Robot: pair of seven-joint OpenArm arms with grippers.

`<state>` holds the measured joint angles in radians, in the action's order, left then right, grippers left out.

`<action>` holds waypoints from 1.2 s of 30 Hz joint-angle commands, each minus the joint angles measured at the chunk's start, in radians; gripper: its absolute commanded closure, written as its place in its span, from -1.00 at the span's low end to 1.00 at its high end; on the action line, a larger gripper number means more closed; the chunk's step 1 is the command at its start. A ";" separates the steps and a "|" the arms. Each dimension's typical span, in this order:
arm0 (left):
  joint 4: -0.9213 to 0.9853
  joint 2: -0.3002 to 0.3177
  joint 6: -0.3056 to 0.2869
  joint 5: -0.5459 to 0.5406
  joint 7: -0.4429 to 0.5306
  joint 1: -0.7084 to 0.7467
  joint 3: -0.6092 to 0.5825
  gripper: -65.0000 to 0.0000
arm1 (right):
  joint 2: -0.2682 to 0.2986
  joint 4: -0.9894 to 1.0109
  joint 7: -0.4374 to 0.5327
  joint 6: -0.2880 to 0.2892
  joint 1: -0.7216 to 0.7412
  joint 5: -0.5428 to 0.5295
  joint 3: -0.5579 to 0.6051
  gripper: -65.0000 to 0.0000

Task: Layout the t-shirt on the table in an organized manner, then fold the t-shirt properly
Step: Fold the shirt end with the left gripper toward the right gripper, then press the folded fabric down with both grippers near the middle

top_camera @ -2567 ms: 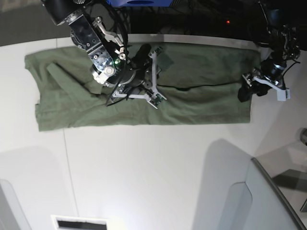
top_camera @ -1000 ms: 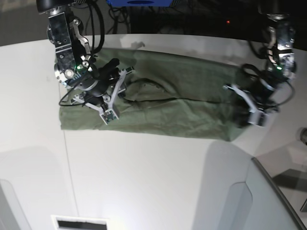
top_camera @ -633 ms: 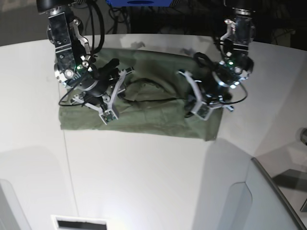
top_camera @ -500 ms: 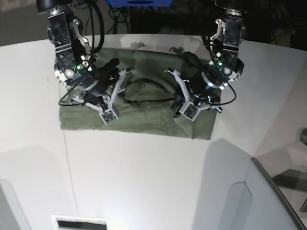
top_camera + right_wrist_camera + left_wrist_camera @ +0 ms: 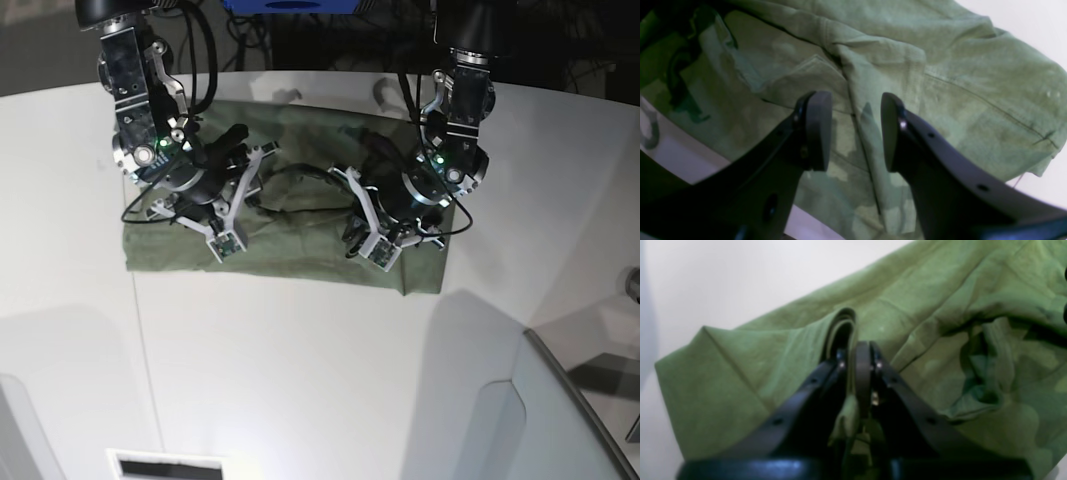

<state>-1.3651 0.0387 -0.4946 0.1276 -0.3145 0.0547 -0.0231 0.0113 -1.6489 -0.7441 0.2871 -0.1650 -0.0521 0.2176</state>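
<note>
Right now the t-shirt [image 5: 300,215] lies as a wide olive band across the upper middle of the table [image 5: 300,380] in the base view, its long edges running left to right and its lower edge close to straight. Both arms are down on it.

On the right of that view, the left gripper [image 5: 365,240] sits over the shirt's right part, just above the lower right corner of the cloth. Its wrist view shows the two black fingers [image 5: 862,373] pressed nearly together with a fold of green fabric pinched between them; the fold rises as a narrow loop just beyond the fingertips, in the upper middle of that frame. From the loop the cloth slopes away to a corner at the left of the frame, with bare white table behind it, while rumpled layers fill the right side.

On the left of the base view, the right gripper [image 5: 228,222] rests over the shirt's left part, near the lower edge. In its wrist view the jaws stand apart with a clear gap, and the fingers [image 5: 816,130] hold nothing; a seam and a lengthwise crease of the shirt [image 5: 940,76] run beneath the gap. Whether the pads touch the cloth cannot be told. White table shows at the upper right and lower left of that frame.
</note>
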 commanded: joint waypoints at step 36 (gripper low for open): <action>-0.035 0.019 0.004 -0.009 0.008 0.001 -0.110 1.00 | -0.001 -0.010 0.018 0.002 0.011 -0.010 -0.001 0.30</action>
<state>-1.3785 0.0586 -0.4942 0.1280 -0.3279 0.0696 -0.1345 0.0135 -1.6478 -0.7441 0.2871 -0.1650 -0.0521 0.2176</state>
